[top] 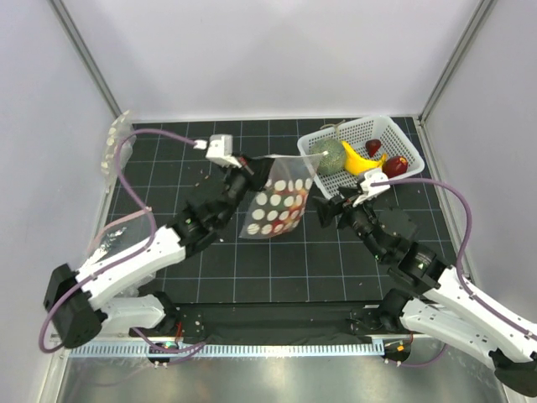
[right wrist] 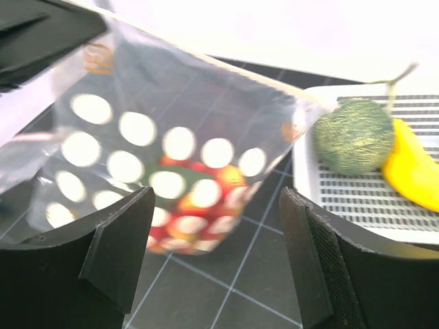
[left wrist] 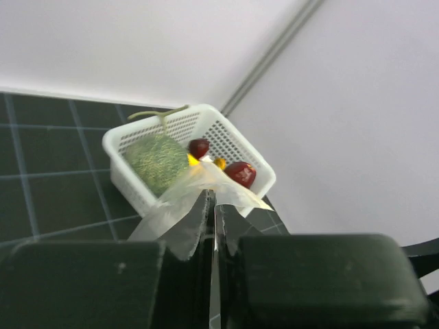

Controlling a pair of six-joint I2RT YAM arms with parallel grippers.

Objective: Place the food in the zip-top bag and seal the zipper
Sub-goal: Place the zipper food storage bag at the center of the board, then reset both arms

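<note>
One step looks done. Above: my left claw [top: 243, 180] pinches the zip-top bag [top: 277, 206] by its top corner; my right claw [top: 330, 207] hangs wide just beside it. Left wrist: jaws clamped on plastic. Right wrist: the food [right wrist: 195, 202] lies inside the bag, ahead of my right claw; the zipper [right wrist: 226, 65] seems sealed.

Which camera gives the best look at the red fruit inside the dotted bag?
Right wrist view: the food sits close, red and yellow-green behind the dots of the zip-top bag. Top external shows only faint reddish patches low in the bag. Left wrist shows just the bag's pinched edge, not its contents.
</note>
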